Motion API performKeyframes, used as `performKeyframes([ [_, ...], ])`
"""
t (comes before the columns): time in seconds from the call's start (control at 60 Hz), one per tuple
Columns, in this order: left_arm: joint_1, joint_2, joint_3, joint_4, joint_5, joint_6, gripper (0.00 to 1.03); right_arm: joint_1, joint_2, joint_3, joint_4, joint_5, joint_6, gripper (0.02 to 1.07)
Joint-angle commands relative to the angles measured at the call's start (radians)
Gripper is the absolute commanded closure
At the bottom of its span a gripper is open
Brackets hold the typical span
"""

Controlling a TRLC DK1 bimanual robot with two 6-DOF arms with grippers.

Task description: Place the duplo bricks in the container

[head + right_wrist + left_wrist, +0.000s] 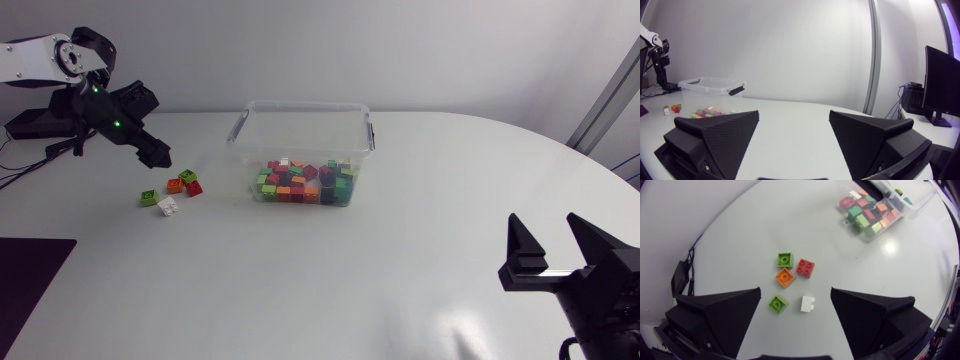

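My left jaws hang open over five loose duplo bricks on the bench [330,270]: green brick [784,259], second green brick [777,304], orange brick [784,277], red brick [805,267], white brick [808,303]. Right of them, the clear container [305,104] holds many bricks. My right jaws, far right, stand open.

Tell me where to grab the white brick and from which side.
Grip the white brick across its two flat side faces, coming straight down with the open left gripper. It lies apart from the green brick beside it, so both fingers likely have room.
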Motion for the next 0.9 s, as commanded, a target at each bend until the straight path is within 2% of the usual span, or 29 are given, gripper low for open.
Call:
performKeyframes([
  [0.0, 0.011, 0.051, 0.019, -0.014, -0.03, 0.031, 0.07, -0.003, -0.004, -0.016, -0.008, -0.001, -0.02, 0.06],
  [0.2, 0.002, 0.104, -0.035, -0.016, -0.093, 0.04, 0.08, -0.003, -0.004, -0.016, -0.008, -0.001, -0.02, 0.06],
  [0.483, -0.012, 0.215, -0.05, -0.013, -0.113, 0.05, 0.12, -0.003, -0.004, -0.016, -0.008, -0.001, -0.02, 0.06],
  [0.733, -0.025, 0.285, -0.032, -0.021, -0.128, 0.066, 0.21, -0.003, -0.004, -0.016, -0.008, -0.001, -0.02, 0.06],
  [0.883, -0.023, 0.313, -0.026, -0.021, -0.128, 0.074, 0.34, -0.003, -0.004, -0.016, -0.008, -0.001, -0.02, 0.06],
])
